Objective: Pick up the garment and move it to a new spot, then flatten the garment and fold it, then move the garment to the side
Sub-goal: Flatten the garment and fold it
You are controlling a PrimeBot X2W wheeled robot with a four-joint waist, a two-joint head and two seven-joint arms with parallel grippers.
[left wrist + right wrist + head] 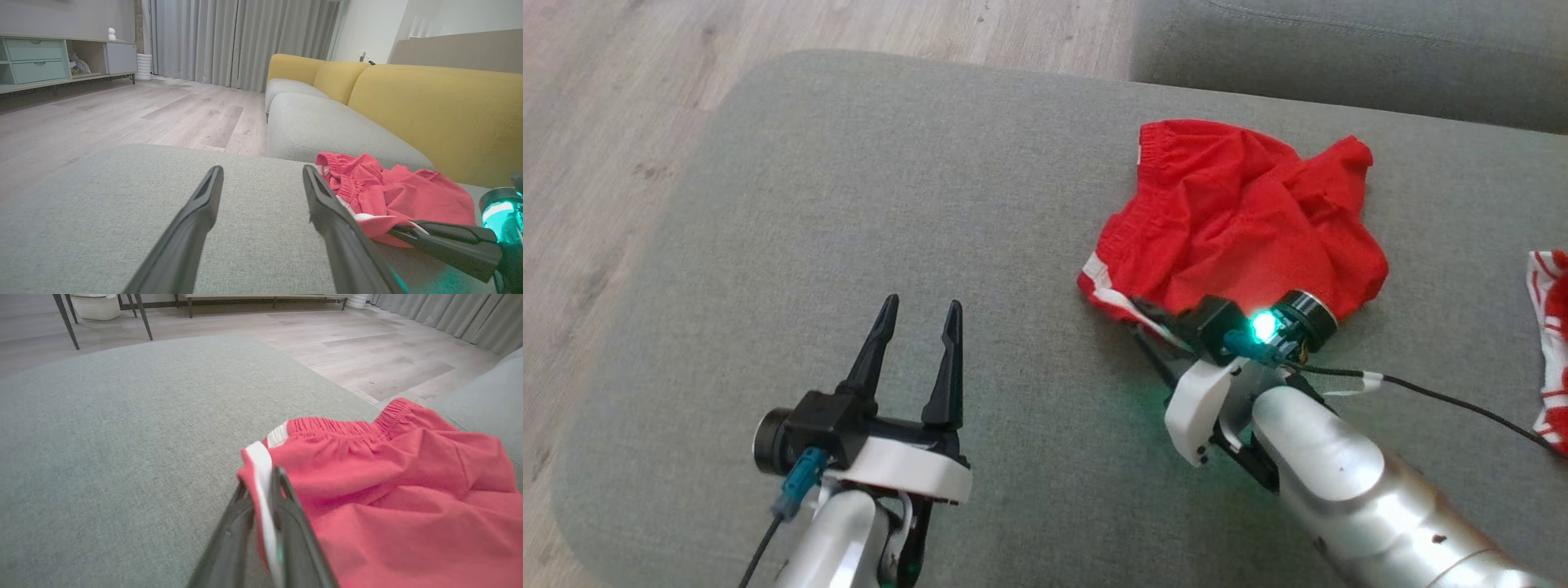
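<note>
The red garment [1241, 212] lies crumpled centre-right on the grey cushion [849, 180]; bare surface extends left. The right gripper [261, 477] pinches its white-trimmed hem; the left gripper [921, 306] stands spread. A striped cloth [1553, 343] is cut off at the right edge.

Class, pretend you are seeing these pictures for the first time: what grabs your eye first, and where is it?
The crumpled red shorts stand out, lying right of centre on the grey cushion. The right hand pinches their white-striped edge at the near corner, with a green light glowing on its wrist. The left hand hangs open over bare cushion to the left.
</note>
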